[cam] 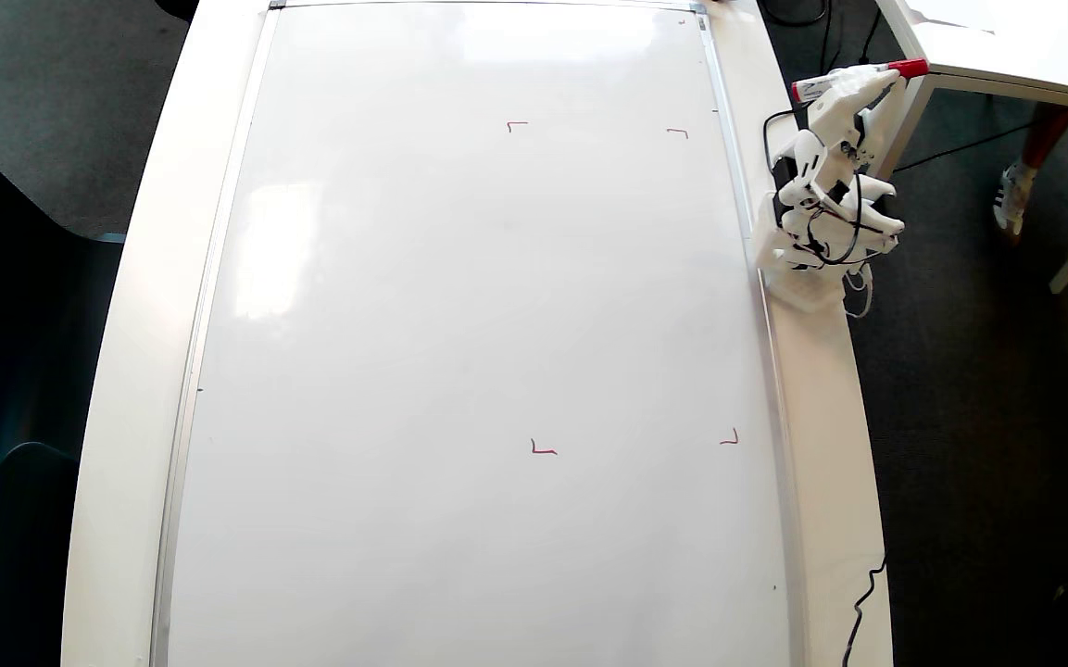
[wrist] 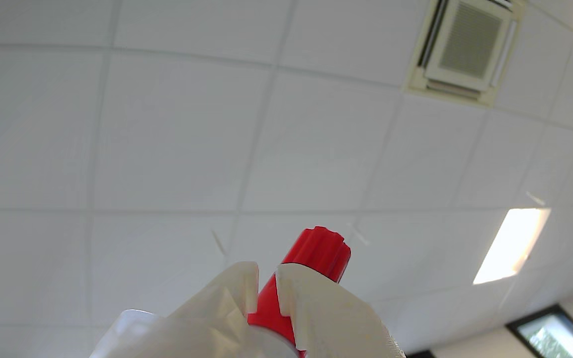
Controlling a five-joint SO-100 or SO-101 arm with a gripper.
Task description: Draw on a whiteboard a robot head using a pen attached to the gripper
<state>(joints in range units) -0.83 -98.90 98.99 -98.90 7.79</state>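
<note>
We see the white plastic gripper (cam: 872,81) clamped on the pen (cam: 853,80), folded up beyond the right edge of the glossy, silver-framed whiteboard (cam: 404,371). Its ribbed red cap (wrist: 318,253) points at the tiled ceiling (wrist: 167,124). Only four small red corner marks (cam: 543,449) show on the board.

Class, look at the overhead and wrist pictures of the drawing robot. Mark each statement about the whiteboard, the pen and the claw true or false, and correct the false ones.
1. The whiteboard carries four small red corner marks. True.
2. A robot head is already drawn between the marks. False: the space between them is blank.
3. The claw is shut on the pen. True.
4. The pen is touching the board. False: the arm is folded at the table's right edge in the overhead view, the pen off the board.
5. The wrist view looks down at the board. False: it shows ceiling tiles and an air vent.
</note>
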